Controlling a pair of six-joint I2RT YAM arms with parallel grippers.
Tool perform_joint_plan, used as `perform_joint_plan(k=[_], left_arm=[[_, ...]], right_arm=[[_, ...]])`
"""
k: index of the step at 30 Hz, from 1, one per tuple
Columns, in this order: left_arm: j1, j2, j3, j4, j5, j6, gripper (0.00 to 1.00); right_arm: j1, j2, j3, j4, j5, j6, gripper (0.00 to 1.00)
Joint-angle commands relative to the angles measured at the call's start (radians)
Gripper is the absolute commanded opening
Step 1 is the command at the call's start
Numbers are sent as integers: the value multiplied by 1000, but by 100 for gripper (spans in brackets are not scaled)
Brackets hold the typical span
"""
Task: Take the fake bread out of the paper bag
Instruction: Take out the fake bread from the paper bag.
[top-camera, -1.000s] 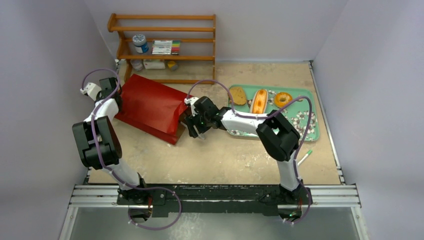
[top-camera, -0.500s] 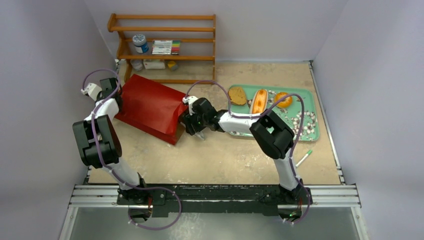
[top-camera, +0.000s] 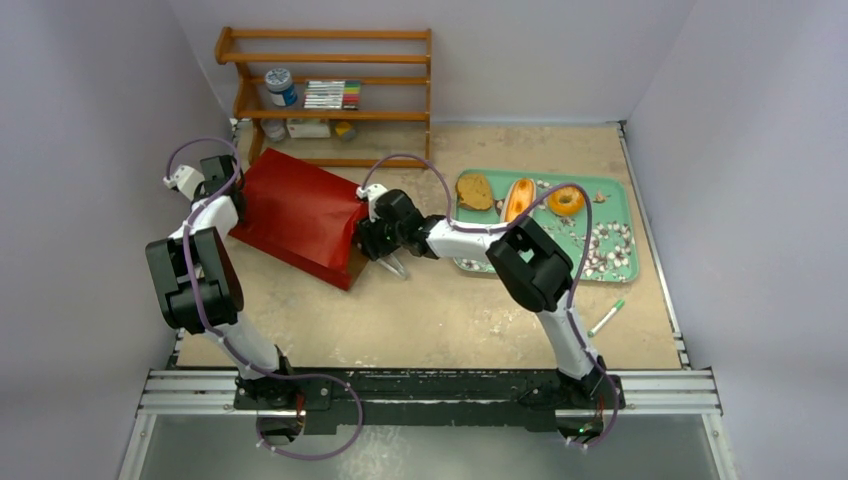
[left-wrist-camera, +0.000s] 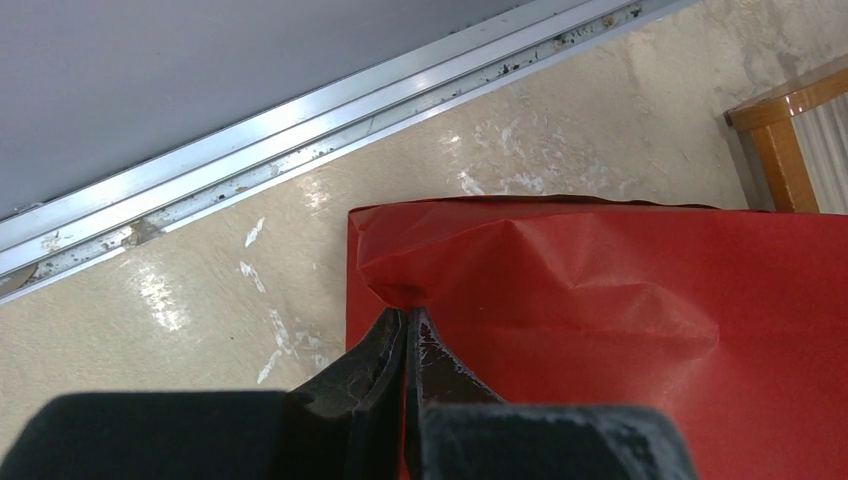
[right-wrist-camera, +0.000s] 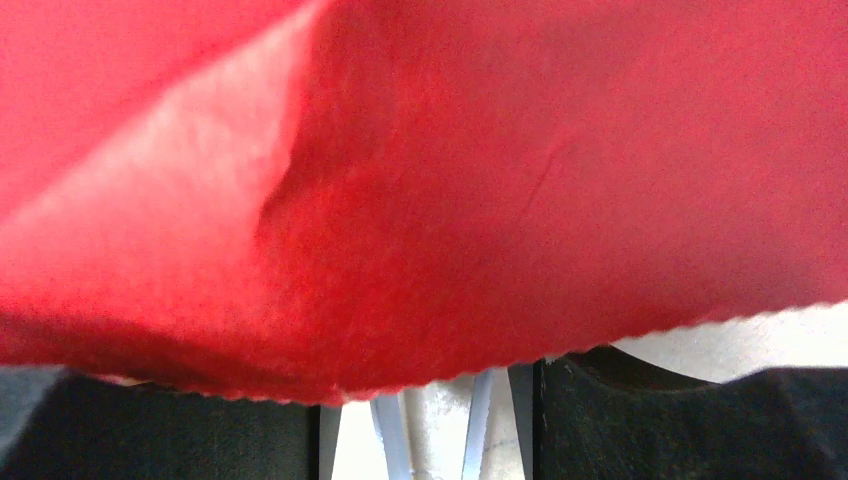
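Left gripper (left-wrist-camera: 407, 328): jaws pressed together, pinching a folded corner of the paper bag (left-wrist-camera: 610, 300). The bag's glossy red skin is creased and puckered just past the fingertips. Bag lies on tan table (left-wrist-camera: 230, 260). Aluminium rail (left-wrist-camera: 300, 85) borders the table's edge; wooden shelf leg (left-wrist-camera: 790, 150) at right.

My right pincer (top-camera: 370, 243) is at the bag's (top-camera: 300, 210) mouth, the shelf (top-camera: 390, 115) close behind it and the tray (top-camera: 628, 215) just right of me; only the near table (top-camera: 440, 310) lies open.

No legible txt anywhere.
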Motion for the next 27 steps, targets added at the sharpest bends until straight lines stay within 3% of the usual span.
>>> perform_joint_plan(k=[1,11,14,18,27], left_arm=[[-7,22,17,84,75,-11,0],[-9,29,12,93,86,-11,0],[-8,33,10,93,86,-12,0],[-9,30,12,93,82,-12,0],[-9,10,-2,91,69,-86,0]], right_arm=[[7,47,53,-24,10,9,56],[7,119,165,-47,4,44,55],[7,138,201,-67,6,46,47],[7,134,201,-81,8,47,24],[13,2,74,-118,14,45,12]])
